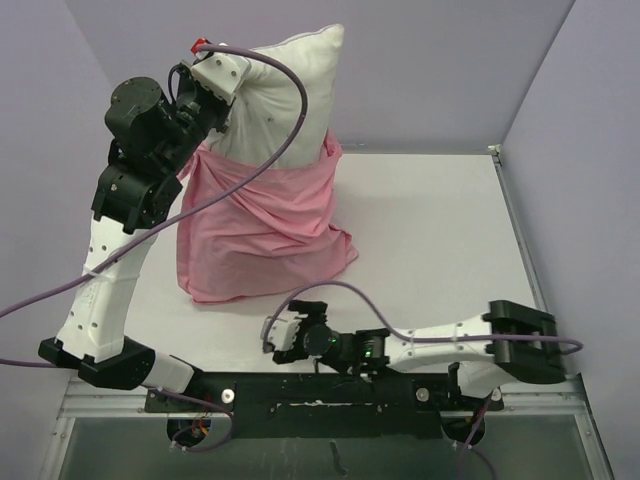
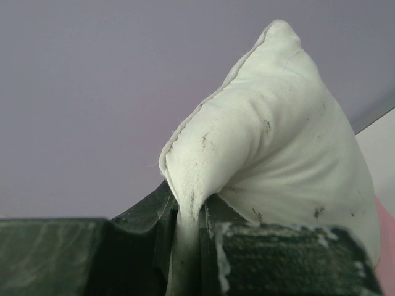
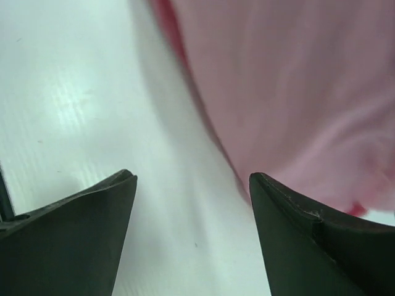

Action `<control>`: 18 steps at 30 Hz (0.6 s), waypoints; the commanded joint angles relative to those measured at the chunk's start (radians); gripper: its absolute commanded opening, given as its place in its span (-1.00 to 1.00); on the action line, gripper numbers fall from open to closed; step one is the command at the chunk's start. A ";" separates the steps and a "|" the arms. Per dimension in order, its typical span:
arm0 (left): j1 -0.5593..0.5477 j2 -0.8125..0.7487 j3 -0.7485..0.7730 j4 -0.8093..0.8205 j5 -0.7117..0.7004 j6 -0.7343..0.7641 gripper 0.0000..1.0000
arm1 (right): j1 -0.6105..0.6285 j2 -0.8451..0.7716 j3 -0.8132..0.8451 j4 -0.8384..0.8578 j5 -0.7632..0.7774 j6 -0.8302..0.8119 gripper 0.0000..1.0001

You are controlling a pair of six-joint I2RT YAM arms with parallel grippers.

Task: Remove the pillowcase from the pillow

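Pink satin, glossy and slack, is gathered around the lower half of the pillow: the pillowcase (image 1: 262, 235) is slumped in loose diagonal folds, its bottom resting on the table (image 1: 430, 230) and its open mouth bunched just below the bare upper half. The pillow (image 1: 285, 95) is stood upright inside it, plump, matte and off-white, flecked with small dark specks, with one pointed corner uppermost. Another seamed corner is pinched between the left fingers (image 2: 148, 222), which are pressed together on the cloth high above the table. The right fingers (image 3: 290, 222) are spread with nothing between them, held low over the table just beside the near edge of the pillowcase.

The step in hand is judged to be the drawing of the pillowcase up over the pillow, roughly half done. It is best done if the pillow is held steady first. A fold or hem near the table should be taken by the right fingers, since flat satin is likely to slide out of a shallow pinch. The satin should then be raised straight along the pillow's length, so that the matte cloth is not dragged sideways against the bunched mouth. Only a thin corner is held at the top, so a slow, steady lift is advised, lest the stuffing's weight pull the seam free.
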 commanded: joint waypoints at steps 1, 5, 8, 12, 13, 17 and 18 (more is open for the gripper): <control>0.006 -0.066 -0.028 0.205 -0.017 -0.015 -1.00 | 0.055 0.230 0.148 0.099 -0.116 -0.202 0.53; 0.006 -0.083 -0.054 0.202 -0.016 -0.013 -1.00 | 0.043 0.389 0.306 0.068 -0.186 -0.273 0.54; 0.007 -0.085 -0.041 0.197 -0.010 -0.015 -1.00 | -0.020 0.414 0.338 0.082 -0.243 -0.180 0.52; 0.004 -0.092 -0.026 0.175 0.023 -0.093 -1.00 | -0.100 0.440 0.358 0.116 -0.258 -0.034 0.51; -0.001 -0.098 -0.029 0.169 0.030 -0.117 -1.00 | -0.120 0.451 0.369 0.107 -0.236 0.013 0.49; -0.020 -0.130 -0.080 0.162 0.037 -0.165 -1.00 | -0.238 0.443 0.372 0.076 -0.130 0.197 0.44; -0.022 -0.138 -0.093 0.162 0.039 -0.171 -1.00 | -0.265 0.429 0.361 0.076 -0.130 0.229 0.44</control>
